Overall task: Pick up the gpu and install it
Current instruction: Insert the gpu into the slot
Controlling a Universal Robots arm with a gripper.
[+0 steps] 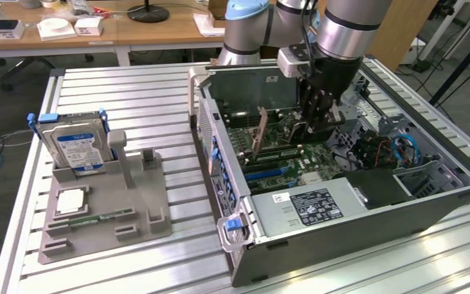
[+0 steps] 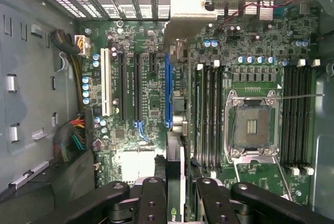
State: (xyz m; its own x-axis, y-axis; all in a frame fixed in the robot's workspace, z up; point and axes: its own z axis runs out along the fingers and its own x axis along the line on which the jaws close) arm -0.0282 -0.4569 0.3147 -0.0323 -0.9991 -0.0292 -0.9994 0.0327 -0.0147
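On the exterior view's left, a grey fixture [image 1: 104, 208] sits on the slatted desk [image 1: 137, 98], holding a hard drive [image 1: 76, 144] upright, with a processor chip [image 1: 70, 201] and a memory stick [image 1: 104, 215] lying in its lower pockets. Further right stands the open computer case [image 1: 341, 202], its motherboard [image 1: 292, 165] exposed and a labelled power supply [image 1: 313, 205] at the near end.

The hand [image 1: 320, 119] reaches down inside the case, over the board. In the wrist view its fingers [image 2: 151, 203] are closed in on the top edge of the gpu [image 2: 175, 156], which hangs edge-on between them, with its silver bracket [image 2: 182, 20] at the far end by the rear slot covers. The card stands just beside the blue expansion slot [image 2: 168, 88]; whether its contacts have entered the slot I cannot tell.

I judge the card light and stiff but fragile: thin board, exposed components, a cooler on one face. The upper edge, clear of the connector, looks the safest place to hold it, and any tilt while pressing could strain the contacts or the slot.
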